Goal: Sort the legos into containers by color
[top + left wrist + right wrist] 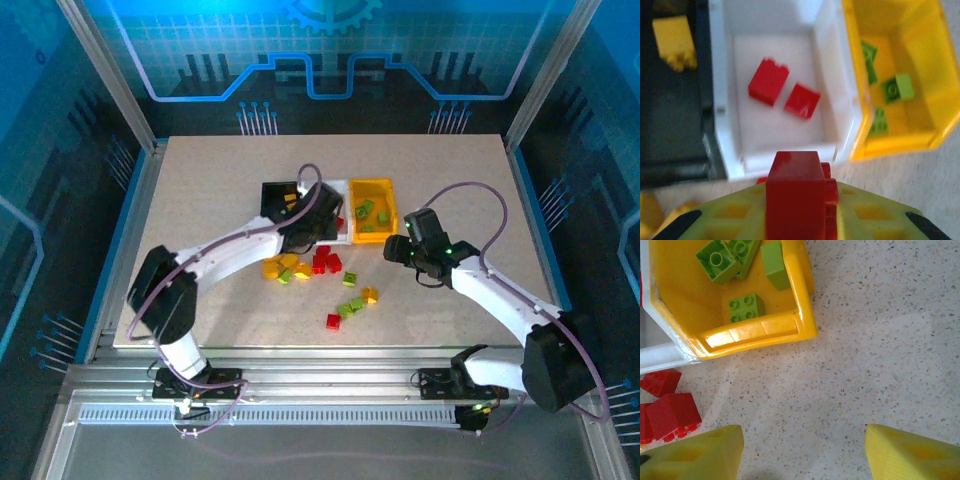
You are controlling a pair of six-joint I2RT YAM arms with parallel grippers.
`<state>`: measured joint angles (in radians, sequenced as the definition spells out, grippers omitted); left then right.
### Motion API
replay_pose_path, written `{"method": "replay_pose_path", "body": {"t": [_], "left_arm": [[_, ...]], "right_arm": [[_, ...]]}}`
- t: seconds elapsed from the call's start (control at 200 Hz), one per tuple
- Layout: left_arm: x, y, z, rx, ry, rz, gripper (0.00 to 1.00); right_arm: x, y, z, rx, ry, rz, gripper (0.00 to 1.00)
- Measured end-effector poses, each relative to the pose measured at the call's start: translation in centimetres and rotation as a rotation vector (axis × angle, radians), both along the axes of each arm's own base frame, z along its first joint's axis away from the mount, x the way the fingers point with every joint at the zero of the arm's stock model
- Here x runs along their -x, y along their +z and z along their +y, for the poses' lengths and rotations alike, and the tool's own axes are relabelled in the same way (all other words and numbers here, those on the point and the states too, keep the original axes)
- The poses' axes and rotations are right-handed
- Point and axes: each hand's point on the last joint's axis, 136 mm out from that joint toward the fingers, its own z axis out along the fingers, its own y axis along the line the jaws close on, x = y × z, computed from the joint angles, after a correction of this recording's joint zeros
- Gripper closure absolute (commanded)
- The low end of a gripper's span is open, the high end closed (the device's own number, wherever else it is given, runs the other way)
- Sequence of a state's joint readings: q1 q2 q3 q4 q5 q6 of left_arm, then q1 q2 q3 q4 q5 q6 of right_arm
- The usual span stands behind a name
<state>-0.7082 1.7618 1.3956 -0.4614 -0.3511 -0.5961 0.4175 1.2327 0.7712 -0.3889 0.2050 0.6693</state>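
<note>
Three bins stand in a row: black bin [278,197], white bin [825,100] and yellow bin [371,208]. My left gripper [799,200] is shut on a red lego [796,192], just short of the white bin's near wall. Two red legos [769,81] lie inside that white bin. The yellow bin [760,327] holds several green legos [745,307], and a yellow lego [674,41] lies in the black bin. My right gripper [802,452] is open over bare table, right of the loose legos [350,305].
Loose red legos [674,415] lie by the white bin's front corner. More red, yellow and green pieces are scattered on the table [440,310] in front of the bins. The table's far right is bare.
</note>
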Motion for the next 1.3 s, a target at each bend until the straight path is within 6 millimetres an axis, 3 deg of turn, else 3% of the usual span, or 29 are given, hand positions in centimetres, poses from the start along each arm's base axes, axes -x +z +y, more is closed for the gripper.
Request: {"method": "replay_pose_path", "body": {"t": [0.135, 0.255, 0.295, 0.4, 0.66, 0.82, 0.936, 1.031, 1.121, 1.301], "left_arm": [[-3.9, -1.4, -1.1, -0.037, 0.024, 0.001, 0.68], [-5.9, -3.1, -1.0, -0.072, 0.045, 0.029, 0.66], [-6.4, -3.5, -0.9, -0.080, 0.052, 0.038, 0.59], [-7.2, -4.0, -0.7, -0.096, 0.057, 0.052, 0.27], [-7.1, -2.6, -1.3, -0.060, 0.048, 0.041, 0.01], [-3.9, 1.5, -1.5, 0.037, 0.005, -0.016, 0.01], [0.0, 6.1, -1.5, 0.161, -0.041, -0.095, 0.01], [3.2, 8.0, -1.1, 0.244, -0.075, -0.135, 0.01], [5.7, 7.3, -0.5, 0.287, -0.095, -0.125, 0.01], [9.9, 1.0, 2.5, 0.264, -0.064, -0.003, 0.01]], "right_arm": [[0.1, 0.4, 0.0, -0.004, 0.000, -0.009, 0.33], [0.2, 0.6, -0.1, -0.007, 0.001, -0.016, 0.34], [0.2, 0.7, -0.1, -0.008, 0.001, -0.018, 0.33], [0.5, 0.6, -0.1, -0.007, 0.009, -0.018, 0.33], [0.9, 0.4, 0.2, -0.016, 0.035, -0.006, 0.32], [1.4, 0.1, 0.8, -0.024, 0.071, 0.009, 0.32], [2.6, -0.7, 1.9, -0.021, 0.125, 0.040, 0.32], [3.8, -1.7, 3.5, -0.015, 0.189, 0.073, 0.33], [5.0, -3.1, 5.2, 0.007, 0.254, 0.114, 0.33], [7.5, -4.4, 8.3, 0.054, 0.386, 0.148, 0.35]]}}
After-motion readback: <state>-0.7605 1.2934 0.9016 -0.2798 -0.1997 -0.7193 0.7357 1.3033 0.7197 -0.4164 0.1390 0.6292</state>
